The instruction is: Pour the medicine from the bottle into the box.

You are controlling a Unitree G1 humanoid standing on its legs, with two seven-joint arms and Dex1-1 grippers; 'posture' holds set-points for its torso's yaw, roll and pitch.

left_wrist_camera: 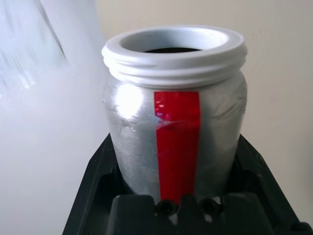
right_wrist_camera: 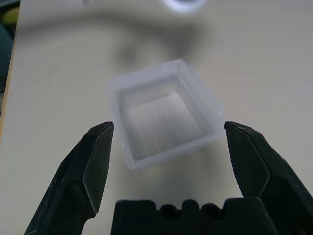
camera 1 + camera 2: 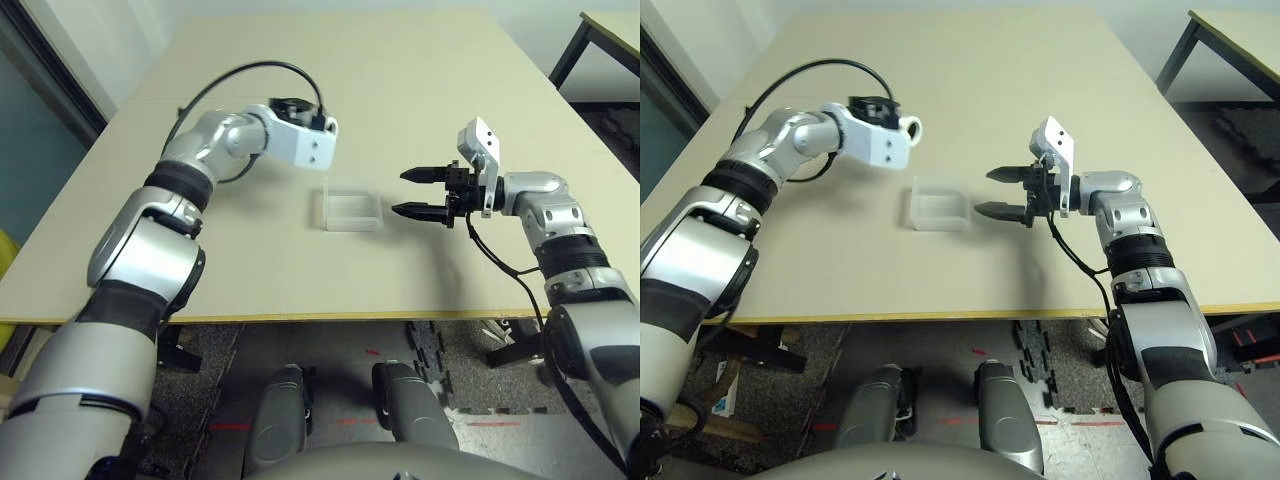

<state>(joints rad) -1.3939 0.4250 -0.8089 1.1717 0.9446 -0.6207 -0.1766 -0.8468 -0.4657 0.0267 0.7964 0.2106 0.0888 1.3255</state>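
At centre frame we see the clear box (image 3: 351, 208) on the table (image 3: 420, 90), our right claw (image 3: 419, 193) spread wide just right of it, empty. Farther, upper left, our left claw (image 1: 176, 205) clamps the silver bottle (image 1: 174, 112), red-striped.

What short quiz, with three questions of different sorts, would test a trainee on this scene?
1. True or false: the right tool is shut on the clear plastic box.
2. What does the left tool grip?
A. a cap
B. the silver bottle with a red stripe
C. the box
3. Fill in: the bottle's mouth is ____ (capped / uncapped).

Key: 1. False: its fingers stand open beside the box, apart from it. 2. B. 3. uncapped.
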